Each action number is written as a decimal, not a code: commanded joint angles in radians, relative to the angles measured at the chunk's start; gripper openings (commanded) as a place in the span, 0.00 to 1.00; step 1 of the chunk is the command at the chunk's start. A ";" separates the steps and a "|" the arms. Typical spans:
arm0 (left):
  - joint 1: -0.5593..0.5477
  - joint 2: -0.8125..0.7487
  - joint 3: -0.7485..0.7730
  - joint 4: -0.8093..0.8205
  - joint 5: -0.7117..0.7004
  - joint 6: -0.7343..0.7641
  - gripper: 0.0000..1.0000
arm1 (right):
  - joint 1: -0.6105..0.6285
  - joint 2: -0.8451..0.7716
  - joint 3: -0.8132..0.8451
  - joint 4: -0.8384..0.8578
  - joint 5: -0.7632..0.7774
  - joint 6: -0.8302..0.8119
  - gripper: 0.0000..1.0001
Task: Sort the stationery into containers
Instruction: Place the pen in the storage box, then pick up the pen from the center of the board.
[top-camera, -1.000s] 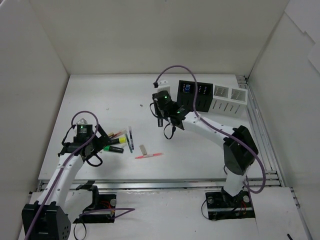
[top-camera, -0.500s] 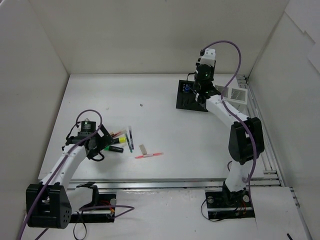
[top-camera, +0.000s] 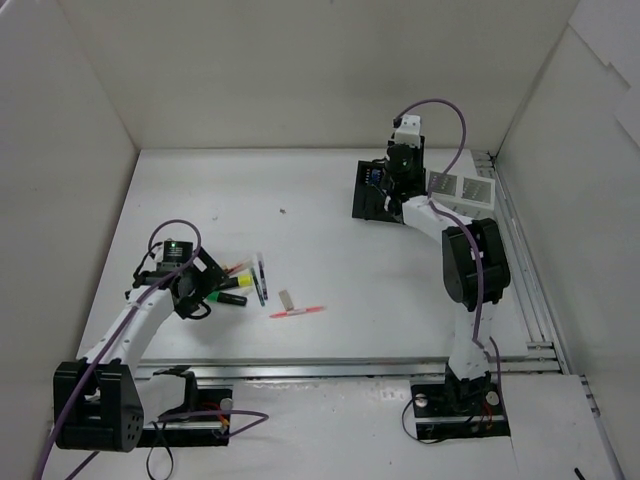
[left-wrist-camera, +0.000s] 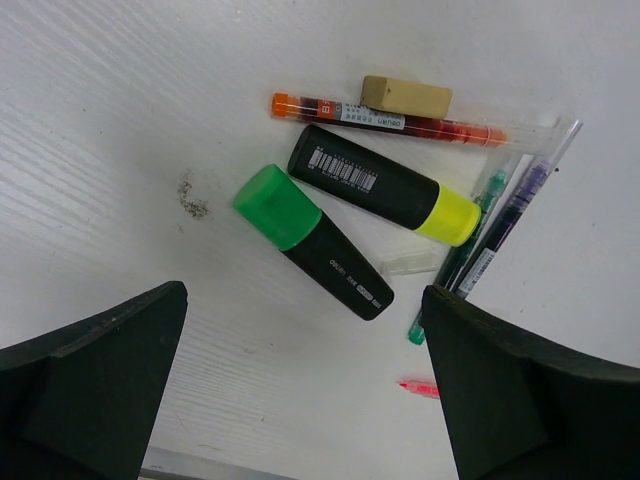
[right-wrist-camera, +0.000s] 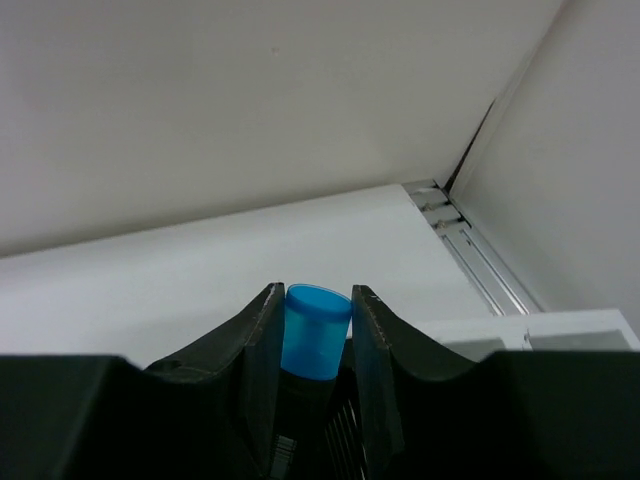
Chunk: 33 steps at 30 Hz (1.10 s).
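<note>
The right hand (right-wrist-camera: 316, 293) pinches the blue-capped highlighter (right-wrist-camera: 316, 335) right at the black box (top-camera: 368, 203). Well away from that box, the left hand (left-wrist-camera: 302, 296) hangs spread wide over the green highlighter (left-wrist-camera: 312, 243) on the surface (left-wrist-camera: 140, 100).

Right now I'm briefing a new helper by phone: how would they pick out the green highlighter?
Go to the left side of the white table, where the open left gripper hangs over a small pile of stationery. Two black-bodied highlighters lie there; the green-capped highlighter is the one wanted, its neighbour being the yellow-capped highlighter.
</note>
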 joint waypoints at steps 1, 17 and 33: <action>-0.004 -0.001 0.014 0.026 -0.028 -0.075 0.99 | 0.008 -0.116 -0.069 0.126 0.053 0.072 0.30; -0.061 0.009 0.008 -0.085 -0.193 -0.322 0.98 | 0.154 -0.547 -0.425 0.115 0.193 0.084 0.98; -0.110 0.195 0.072 -0.020 -0.199 -0.334 0.76 | 0.174 -0.758 -0.517 -0.354 0.242 0.371 0.98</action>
